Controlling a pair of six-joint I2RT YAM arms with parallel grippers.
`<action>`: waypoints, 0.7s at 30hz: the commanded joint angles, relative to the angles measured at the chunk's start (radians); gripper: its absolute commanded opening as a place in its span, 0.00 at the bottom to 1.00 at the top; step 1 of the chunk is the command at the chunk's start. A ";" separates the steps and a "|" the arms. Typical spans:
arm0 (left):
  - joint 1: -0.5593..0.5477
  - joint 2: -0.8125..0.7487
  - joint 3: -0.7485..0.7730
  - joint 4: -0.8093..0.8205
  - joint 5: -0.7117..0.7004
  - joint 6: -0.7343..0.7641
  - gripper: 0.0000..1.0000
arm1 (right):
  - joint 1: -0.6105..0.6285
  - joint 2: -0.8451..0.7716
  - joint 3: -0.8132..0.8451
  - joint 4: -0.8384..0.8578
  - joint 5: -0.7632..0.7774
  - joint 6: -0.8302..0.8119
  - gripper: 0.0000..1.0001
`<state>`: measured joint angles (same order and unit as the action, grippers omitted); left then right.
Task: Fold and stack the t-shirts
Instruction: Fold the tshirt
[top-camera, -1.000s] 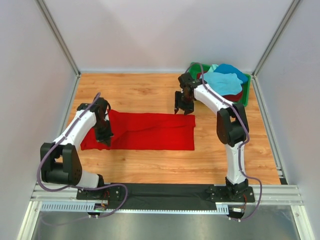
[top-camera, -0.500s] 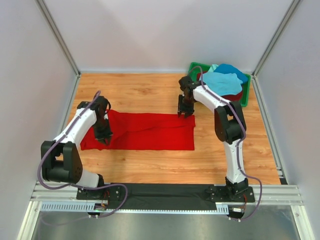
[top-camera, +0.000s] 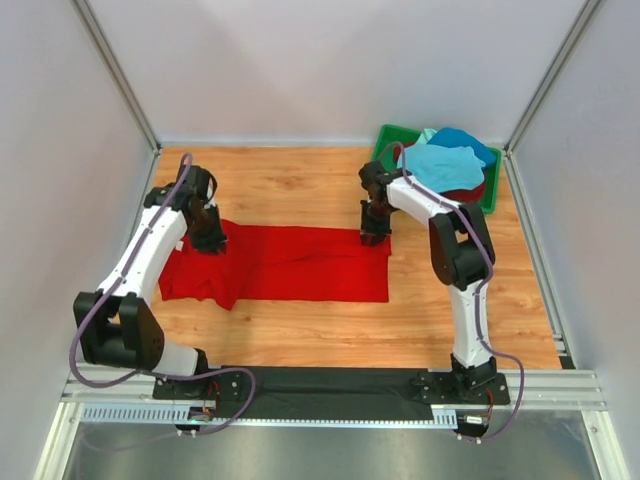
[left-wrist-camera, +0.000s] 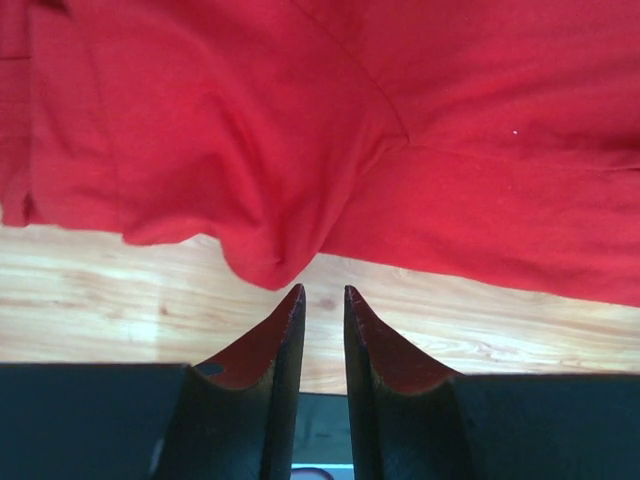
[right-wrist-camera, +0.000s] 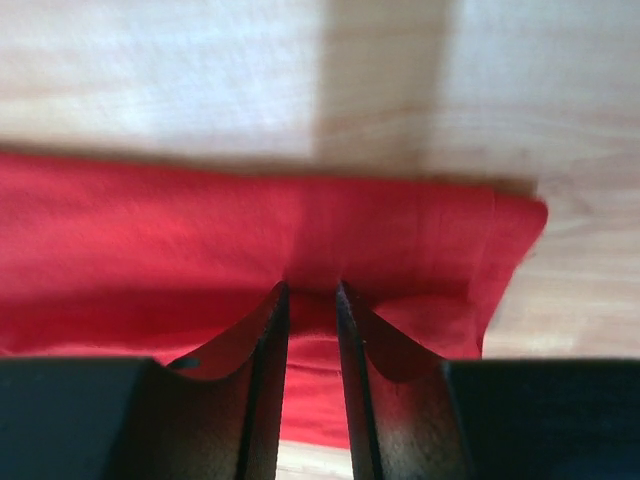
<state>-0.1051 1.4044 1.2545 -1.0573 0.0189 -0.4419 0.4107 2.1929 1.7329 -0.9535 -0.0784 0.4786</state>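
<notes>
Overhead, a red t-shirt (top-camera: 300, 265) lies spread on a wooden table (top-camera: 300, 190) between white walls (top-camera: 320, 70). At its edge the left gripper (left-wrist-camera: 322, 292) hangs parted and empty; the right gripper (right-wrist-camera: 310, 288) straddles a corner, grip unclear.

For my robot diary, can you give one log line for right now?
red shirt: spread on table | left gripper: open, empty | right gripper: astride shirt edge, grip unclear

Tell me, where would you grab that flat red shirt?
Probably pinch the red t-shirt at its far right corner, coming down from above. It lies flat and limp on the table, so only a layered edge lets fingers close around cloth.
</notes>
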 joint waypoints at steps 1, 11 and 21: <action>-0.015 0.050 0.029 0.040 0.041 0.011 0.29 | 0.011 -0.100 -0.053 -0.050 -0.059 0.002 0.27; -0.031 0.175 0.106 0.085 0.186 0.034 0.26 | -0.032 -0.303 -0.207 -0.014 -0.127 0.035 0.30; -0.130 0.438 0.258 0.174 0.283 -0.035 0.20 | -0.033 -0.156 -0.064 -0.018 -0.061 0.006 0.37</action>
<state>-0.2230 1.8000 1.4609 -0.9188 0.2672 -0.4454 0.3733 2.0163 1.6386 -0.9909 -0.1696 0.4892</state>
